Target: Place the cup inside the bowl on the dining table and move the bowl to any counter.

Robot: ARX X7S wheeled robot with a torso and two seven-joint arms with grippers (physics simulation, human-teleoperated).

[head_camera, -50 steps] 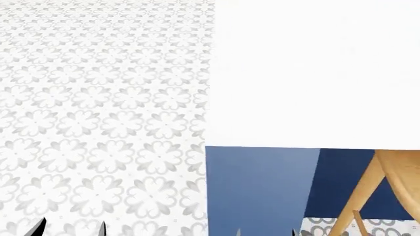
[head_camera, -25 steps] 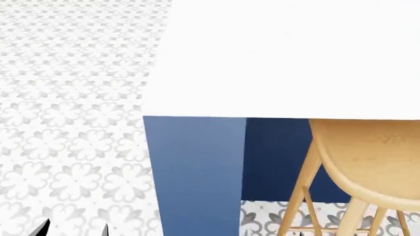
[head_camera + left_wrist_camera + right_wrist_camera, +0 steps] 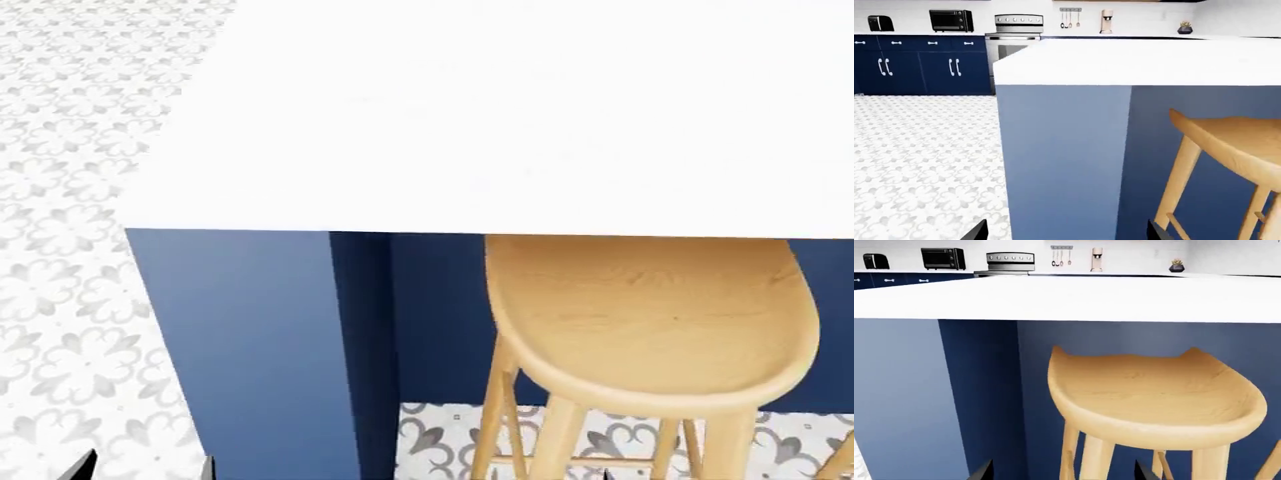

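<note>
- dining table (image 3: pixel 534 120): a plain white top fills the upper part of the head view. its near edge runs straight across and its near left corner stands over the floor.
- blue base panel (image 3: pixel 247 340): it stands under the near left corner of the table. a darker blue recess lies beside it, under the near edge.
- wooden stool (image 3: pixel 650 320): pale wood with a curved seat, upright, at the table's near edge. the back of the seat sits just under the overhang and its legs go down to the floor.
- tiled floor (image 3: pixel 67 200): white with a grey flower pattern. it shows beyond the table's left edge and under the stool.
- left gripper (image 3: pixel 1067 232): only the two dark fingertips (image 3: pixel 979 232) show. they are spread wide with nothing between them, pointing at the blue base panel below the table corner and apart from it.
- right gripper (image 3: pixel 1062 471): two dark fingertips (image 3: pixel 985 471) are spread wide and hold nothing. they face the stool seat below the table's near edge, with no contact.
- cup and bowl: neither can be found in any view, so their place cannot be told.
- far wall, left wrist view: navy cabinets (image 3: pixel 921 65), a steel range (image 3: pixel 1017 30), a black oven box (image 3: pixel 951 20) and a small potted plant (image 3: pixel 1185 27), all well apart from the table.
</note>
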